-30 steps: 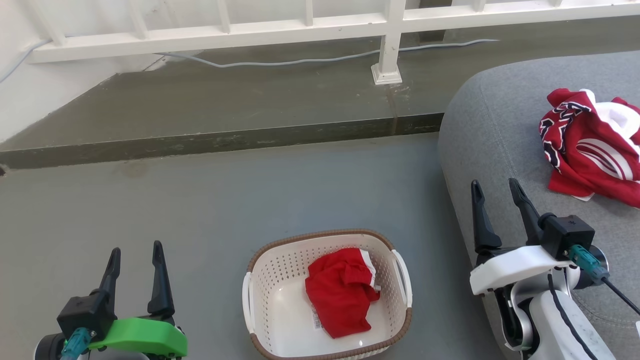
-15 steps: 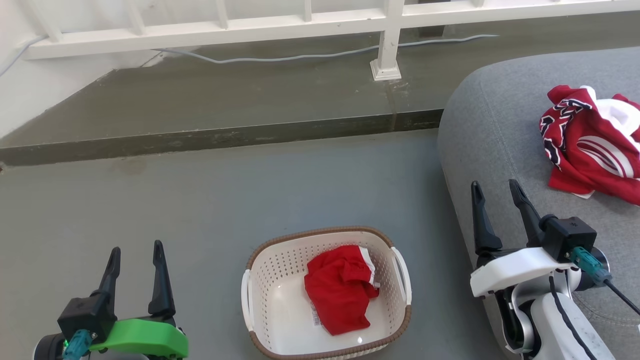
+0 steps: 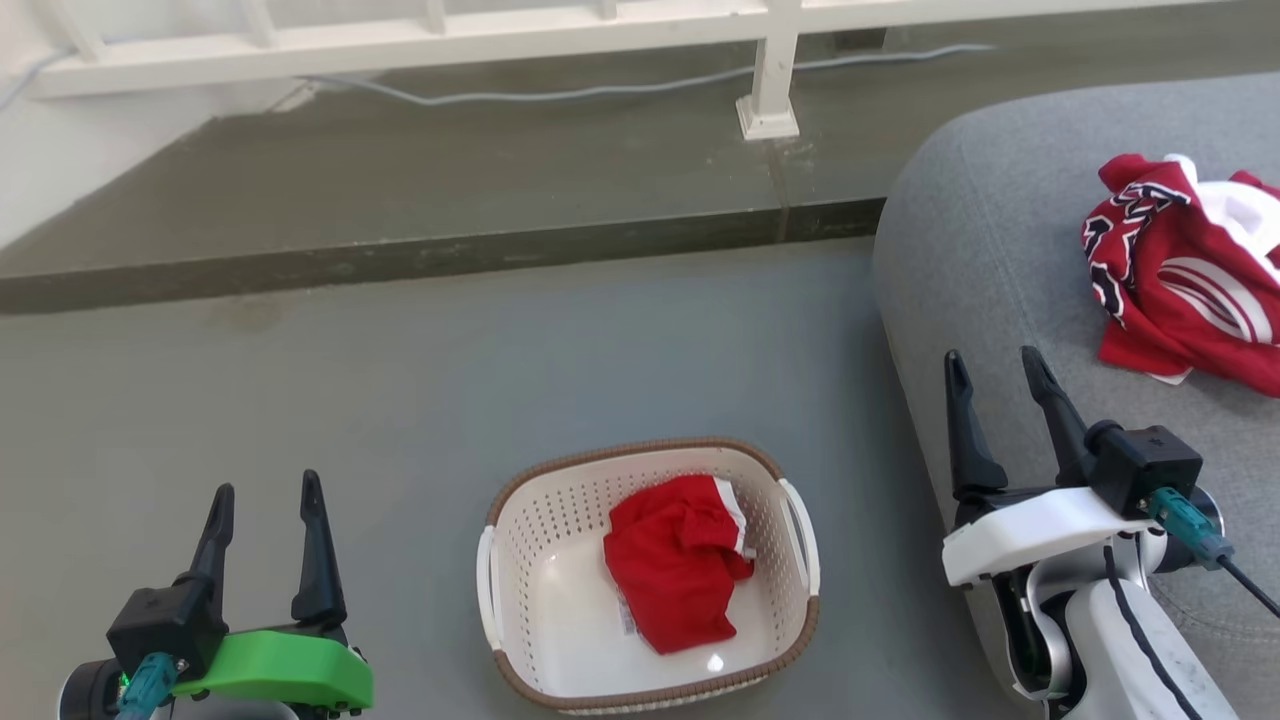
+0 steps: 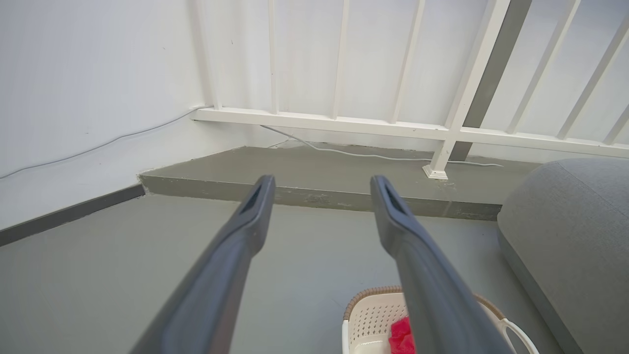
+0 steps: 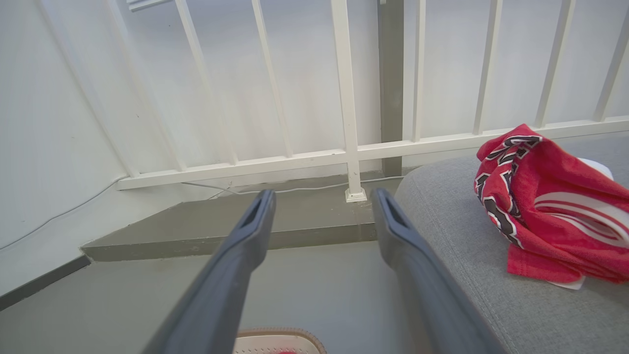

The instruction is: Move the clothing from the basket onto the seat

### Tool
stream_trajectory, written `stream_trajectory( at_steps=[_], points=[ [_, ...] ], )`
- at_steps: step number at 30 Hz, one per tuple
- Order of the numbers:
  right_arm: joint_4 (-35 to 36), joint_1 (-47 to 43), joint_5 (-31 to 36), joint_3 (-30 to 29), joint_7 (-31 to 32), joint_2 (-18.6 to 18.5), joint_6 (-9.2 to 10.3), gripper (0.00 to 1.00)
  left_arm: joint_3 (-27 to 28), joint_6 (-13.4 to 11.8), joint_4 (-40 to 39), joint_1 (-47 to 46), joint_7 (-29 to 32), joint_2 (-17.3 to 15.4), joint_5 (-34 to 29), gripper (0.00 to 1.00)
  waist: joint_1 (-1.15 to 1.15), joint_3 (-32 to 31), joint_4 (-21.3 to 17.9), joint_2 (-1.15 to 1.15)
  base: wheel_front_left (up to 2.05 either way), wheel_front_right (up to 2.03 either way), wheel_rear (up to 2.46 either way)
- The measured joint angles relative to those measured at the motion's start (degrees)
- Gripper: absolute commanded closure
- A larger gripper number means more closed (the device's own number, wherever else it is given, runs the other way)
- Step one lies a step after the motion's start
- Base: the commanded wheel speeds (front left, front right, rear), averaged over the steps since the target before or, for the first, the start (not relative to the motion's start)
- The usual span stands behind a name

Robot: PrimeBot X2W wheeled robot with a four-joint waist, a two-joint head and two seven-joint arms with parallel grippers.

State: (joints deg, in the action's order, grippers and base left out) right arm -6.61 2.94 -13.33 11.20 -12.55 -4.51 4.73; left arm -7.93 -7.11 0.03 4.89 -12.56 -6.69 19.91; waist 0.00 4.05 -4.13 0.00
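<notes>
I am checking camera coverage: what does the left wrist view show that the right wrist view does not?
Left wrist view: the left tool, open, and the perforated wall and handle of the basket. Right wrist view: the right tool, open, and the lettered garment lying on the seat. Both: the basket rim with red clothing inside, the seat, the white railing, the cable.

Grey floor [image 3: 400, 380] meets a raised step [image 3: 450, 190] under white railing [image 3: 500, 35].

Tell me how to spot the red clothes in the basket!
Find the big grey sofa; on the floor beside it sits a cream laundry basket with a brown rim. The crumpled red garment inside is plain with white trim, unlike the lettered, striped red garment on the sofa.
</notes>
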Motion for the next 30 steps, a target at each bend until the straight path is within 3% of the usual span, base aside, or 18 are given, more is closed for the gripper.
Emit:
stream_trajectory(
  at_steps=[15,30],
  points=[
    [3.6,4.9,-0.3,-3.0,0.1,-0.7,0.92,0.0,-3.6,0.7,0.2,-6.5,4.7,-0.8,-1.1,0.0,0.0,7.9,-0.7,0.0,0.0,0.0,0.0],
    [5.3,17.4,-0.9,-6.1,0.1,-1.3,1.0,0.0,-11.2,5.2,7.5,-21.6,11.1,-1.2,-6.4,0.0,0.01,19.6,-2.1,0.0,0.0,0.0,0.0]
  ],
)
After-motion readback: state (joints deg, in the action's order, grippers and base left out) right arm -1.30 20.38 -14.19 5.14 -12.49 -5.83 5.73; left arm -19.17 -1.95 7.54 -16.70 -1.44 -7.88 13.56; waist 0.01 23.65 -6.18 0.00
